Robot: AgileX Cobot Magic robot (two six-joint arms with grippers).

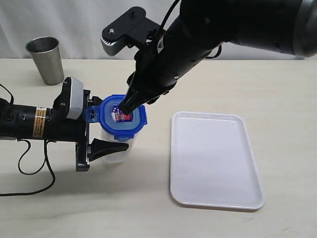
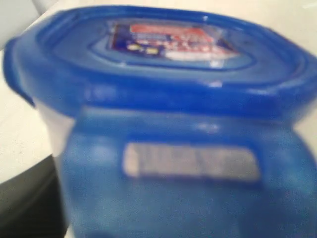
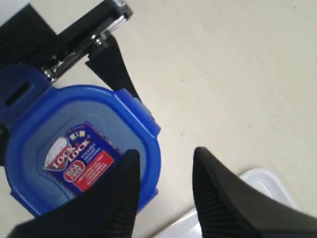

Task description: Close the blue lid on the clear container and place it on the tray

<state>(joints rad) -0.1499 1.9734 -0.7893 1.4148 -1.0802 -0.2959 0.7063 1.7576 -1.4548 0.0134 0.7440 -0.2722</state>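
The blue lid lies sticker-up on the clear container, which stands left of the white tray. My left gripper reaches in from the left, one finger in front of the container and one behind, shut on its wall below the lid. The lid and one of its tabs fill the left wrist view. My right gripper comes down from above and is partly open. One finger is over the lid near the sticker, the other beyond its rim.
A steel cup stands at the back left. The tray's corner shows just past the right fingers. The left arm's cables trail over the table at the left.
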